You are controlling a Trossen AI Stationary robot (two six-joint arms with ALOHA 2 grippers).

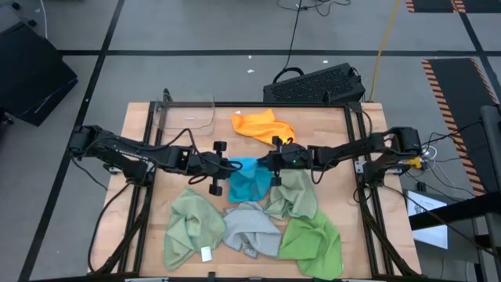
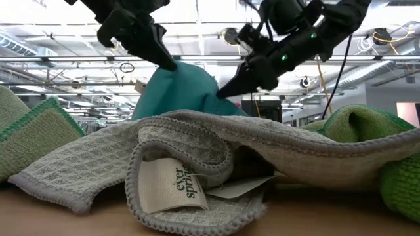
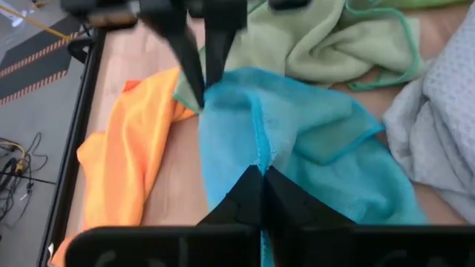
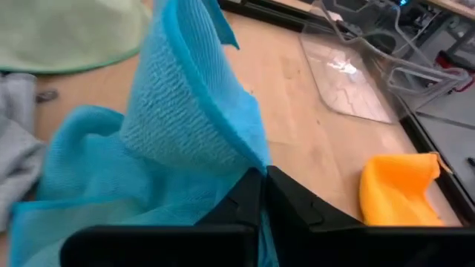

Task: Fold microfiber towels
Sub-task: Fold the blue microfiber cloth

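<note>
Waffle-textured grey cloth (image 2: pixel 216 154) on matt wooden table (image 1: pixel 149 235).

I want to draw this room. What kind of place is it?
Probably a robot lab or workshop. A wooden table sits on a grey floor with cables and a striped hazard mat, pipes run under the high ceiling, and the left gripper and right gripper both hold a blue towel.
</note>
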